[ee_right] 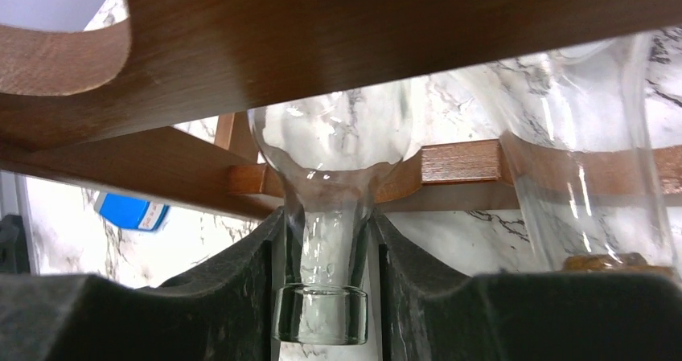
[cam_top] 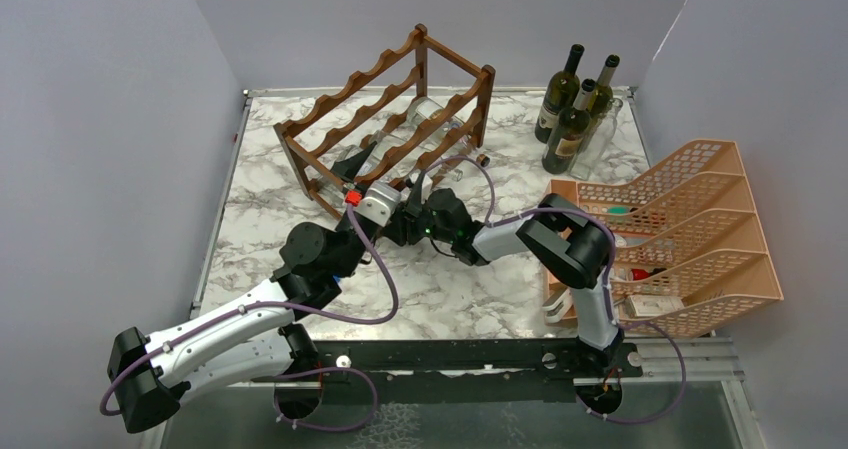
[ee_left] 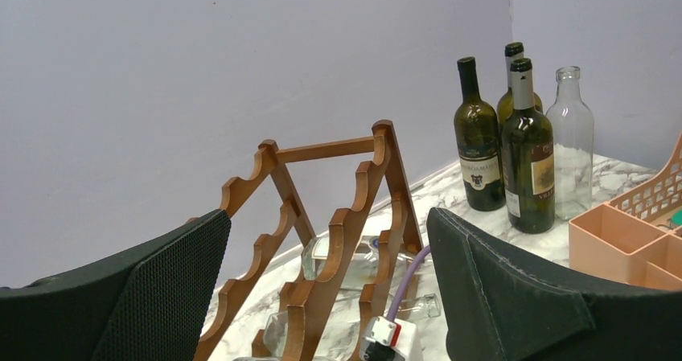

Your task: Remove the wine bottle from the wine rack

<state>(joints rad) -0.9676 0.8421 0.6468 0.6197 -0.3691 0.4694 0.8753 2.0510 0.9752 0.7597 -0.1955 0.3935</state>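
surface: grey-veined marble table [cam_top: 440, 299] bearing wine rack [cam_top: 487, 89] | room: lilac walls [cam_top: 100, 119]

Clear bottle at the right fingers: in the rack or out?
In. The clear bottle lies on its side, body behind the rack rail, neck sticking out between the right fingers.

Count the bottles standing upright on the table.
4: three dark green glass wine bottles plus one clear glass bottle beside them, clustered in the far right corner. None looks hidden.
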